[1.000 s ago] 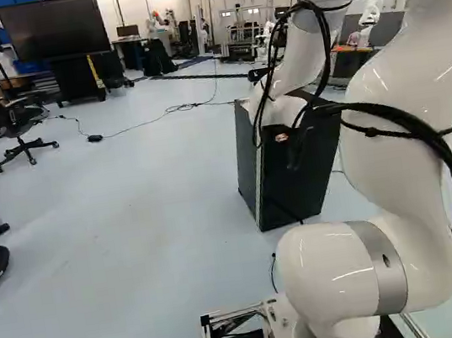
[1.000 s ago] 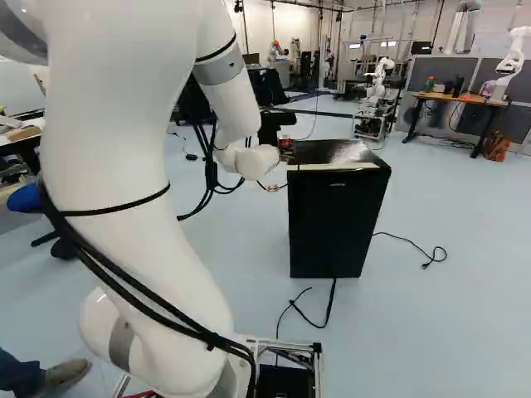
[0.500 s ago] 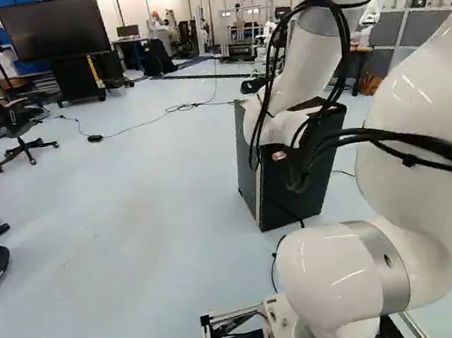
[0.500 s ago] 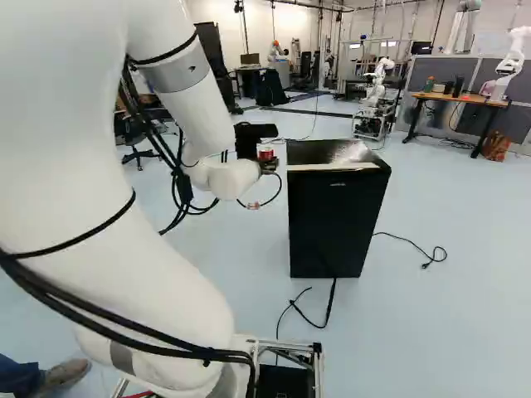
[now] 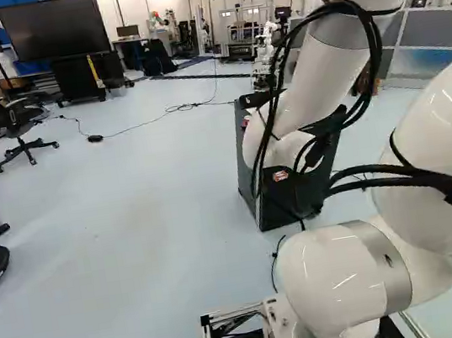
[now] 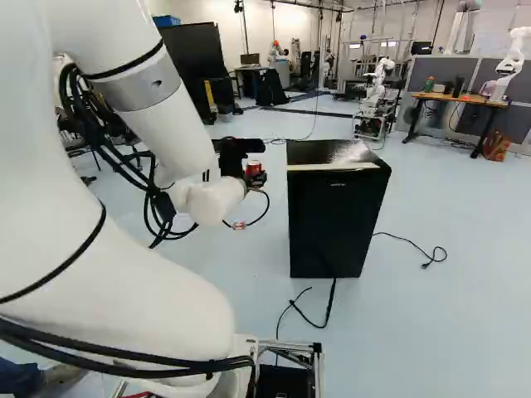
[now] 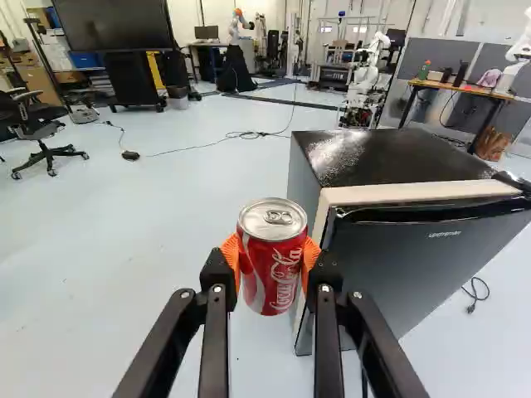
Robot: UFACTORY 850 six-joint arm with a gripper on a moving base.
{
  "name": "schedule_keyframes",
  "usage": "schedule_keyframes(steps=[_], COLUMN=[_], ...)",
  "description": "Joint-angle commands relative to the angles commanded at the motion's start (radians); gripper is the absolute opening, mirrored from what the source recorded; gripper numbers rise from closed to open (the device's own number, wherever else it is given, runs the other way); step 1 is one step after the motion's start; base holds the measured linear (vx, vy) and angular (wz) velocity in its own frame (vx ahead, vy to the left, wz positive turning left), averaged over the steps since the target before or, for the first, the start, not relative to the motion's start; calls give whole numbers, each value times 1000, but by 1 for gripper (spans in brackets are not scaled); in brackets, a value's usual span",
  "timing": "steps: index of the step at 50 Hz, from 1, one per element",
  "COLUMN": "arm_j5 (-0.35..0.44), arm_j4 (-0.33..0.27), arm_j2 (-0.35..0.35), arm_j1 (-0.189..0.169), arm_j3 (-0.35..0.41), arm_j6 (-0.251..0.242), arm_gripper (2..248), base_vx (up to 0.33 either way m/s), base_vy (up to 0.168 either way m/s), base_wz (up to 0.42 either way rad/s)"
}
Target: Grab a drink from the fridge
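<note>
In the right base view my gripper [image 6: 253, 176] is beside the fridge's left side, partly hidden by the wrist, with a red can [image 6: 253, 167] at it. The wrist view shows both orange pads of the gripper [image 7: 272, 264] pressed on the red can [image 7: 271, 269] from two sides; the can is upright, its silver top unopened. Past the can stands the black fridge [image 7: 415, 249], its door closed. The same fridge [image 6: 332, 224] stands right of the arm in the right base view.
A wooden desk [image 6: 465, 98] with bottles and another robot [image 6: 516, 54] stand at the far right. Black power cords [image 6: 408, 242] lie on the floor by the fridge. An office chair [image 5: 11, 124] and a large screen [image 5: 54, 29] are far left in the left base view.
My arm has swung back and lower toward the base, carrying the can with it, and the can now shows left of the fridge in the right base view. The base and fridge have stayed put.
</note>
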Motion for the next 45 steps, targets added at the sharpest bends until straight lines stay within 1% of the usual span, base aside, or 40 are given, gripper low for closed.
schedule_keyframes(steps=[23,45], arm_j5=[5,7], arm_j4=[14,19], arm_j2=[78,107], arm_j1=[34,47], arm_j3=[98,135], arm_j6=[0,0], arm_gripper=[93,93], base_vx=[0,0], base_vy=[0,0], base_wz=[0,0])
